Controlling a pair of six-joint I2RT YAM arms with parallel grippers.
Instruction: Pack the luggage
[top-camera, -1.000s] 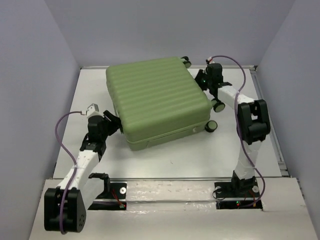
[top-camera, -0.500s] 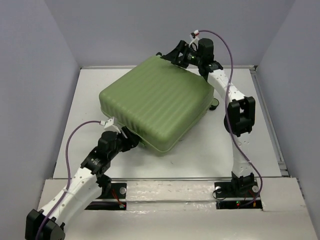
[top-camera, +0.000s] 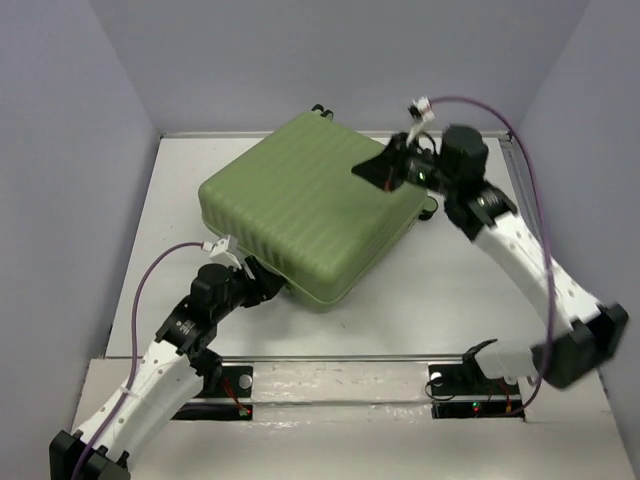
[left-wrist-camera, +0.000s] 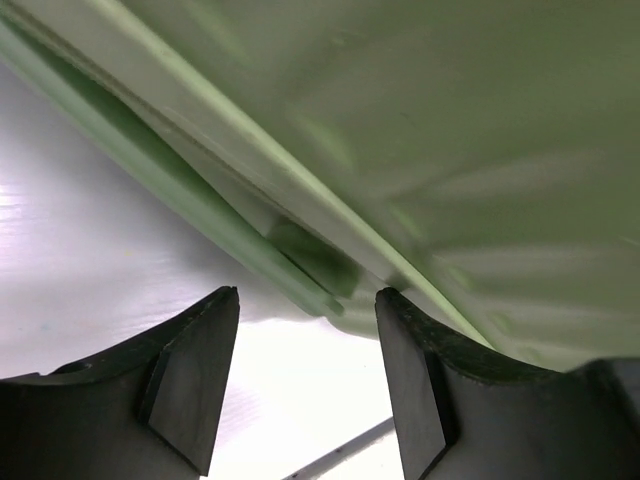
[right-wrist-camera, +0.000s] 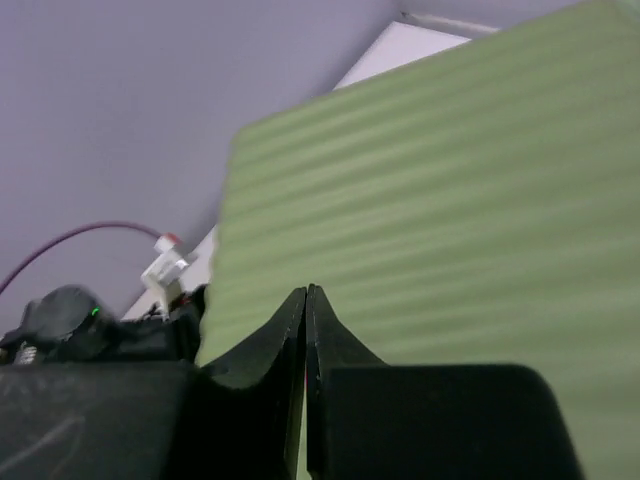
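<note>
one luggage (top-camera: 300, 200), one left gripper (left-wrist-camera: 308, 320) wide at its edge, one right gripper (right-wrist-camera: 306, 295) pinched together, empty

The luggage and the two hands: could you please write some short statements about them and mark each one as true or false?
1. The luggage is closed. True.
2. The right hand is wide open. False: it is shut, with nothing in it, over the ribbed green shell.
3. The left hand is open, at the near edge of the luggage. True.
4. The luggage stands upright on its wheels. False: it lies on a broad side on the table, with the ribbed shell facing up.
</note>
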